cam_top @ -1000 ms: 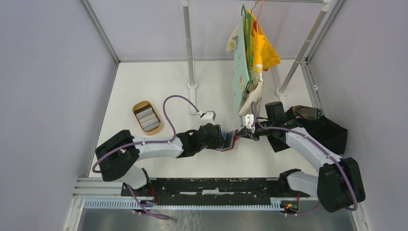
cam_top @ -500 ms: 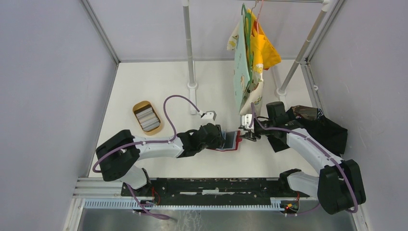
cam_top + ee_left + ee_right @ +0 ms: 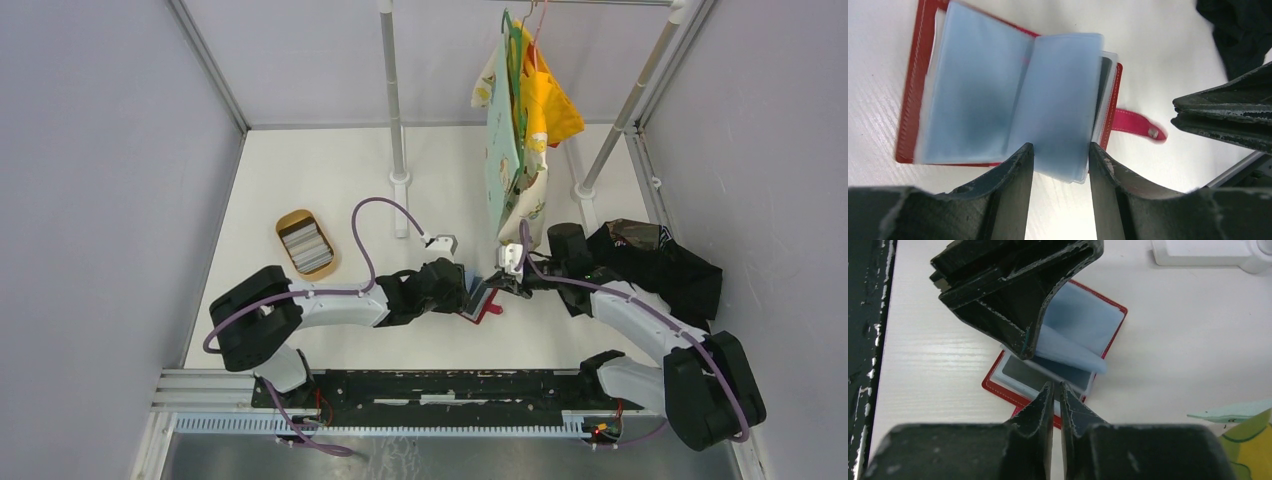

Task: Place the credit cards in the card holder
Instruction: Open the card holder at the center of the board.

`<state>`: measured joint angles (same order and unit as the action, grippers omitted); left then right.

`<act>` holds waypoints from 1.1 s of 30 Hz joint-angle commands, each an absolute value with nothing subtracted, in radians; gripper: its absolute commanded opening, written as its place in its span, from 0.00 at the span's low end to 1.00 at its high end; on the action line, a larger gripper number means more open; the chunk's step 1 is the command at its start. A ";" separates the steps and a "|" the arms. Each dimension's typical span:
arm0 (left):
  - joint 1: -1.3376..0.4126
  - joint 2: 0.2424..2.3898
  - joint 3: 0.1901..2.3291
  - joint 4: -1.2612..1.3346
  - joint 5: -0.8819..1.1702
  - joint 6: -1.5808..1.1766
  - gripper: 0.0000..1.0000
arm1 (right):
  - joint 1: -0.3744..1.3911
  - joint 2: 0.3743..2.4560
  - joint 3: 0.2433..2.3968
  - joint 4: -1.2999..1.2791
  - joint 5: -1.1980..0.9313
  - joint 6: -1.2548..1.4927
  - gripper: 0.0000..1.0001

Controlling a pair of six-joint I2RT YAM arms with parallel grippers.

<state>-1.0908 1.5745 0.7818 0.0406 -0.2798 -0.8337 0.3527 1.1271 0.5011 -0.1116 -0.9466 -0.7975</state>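
My left claw point(image 3: 466, 290) point(image 3: 1060, 150) hangs over the small red leather-like folding card holder point(image 3: 487, 308) point(image 3: 910, 100), which lies open on the white bench point(image 3: 320, 170) near the middle, between my two arms. My left fingers point(image 3: 1013, 190) stand about half apart, and the holder's translucent blue plastic sleeves point(image 3: 1048, 100) show in the gap between them. One curled sleeve bulges out from under a finger in the right wrist view. I cannot tell whether I pinch the sleeves or only rest on them.

My right claw point(image 3: 497, 288) point(image 3: 1055, 386) comes in from the other side. Its fingers are drawn almost together with only a thin slit between them, and I can make out nothing in that slit. The tips sit at the near edge of the holder, just by a sleeve with a flat grey credit card point(image 3: 1033, 371) inside it. The holder's red snap tab point(image 3: 1138, 127) lies flat on the bench, pointing towards my right claw.

More grey and silvery credit cards point(image 3: 306, 246) are stacked in the tan oval tray point(image 3: 288, 222), well apart to the left. A heap of black cloth point(image 3: 670, 265) lies by my right arm.
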 commanded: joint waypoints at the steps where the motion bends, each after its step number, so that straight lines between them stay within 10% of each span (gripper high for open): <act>1: -1.096 1.591 0.813 0.038 -0.278 -0.785 0.51 | 0.397 1.139 0.464 0.137 -0.811 -0.588 0.11; 33: -1.092 1.495 0.847 -0.176 -0.550 -0.799 0.53 | 0.469 1.263 0.514 0.017 -0.780 -0.716 0.12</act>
<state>-1.0927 1.5314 0.7990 -0.1310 -0.4438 -0.8211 0.4648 1.2633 0.4961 -0.0193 -0.7692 -0.7132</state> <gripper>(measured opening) 0.517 0.120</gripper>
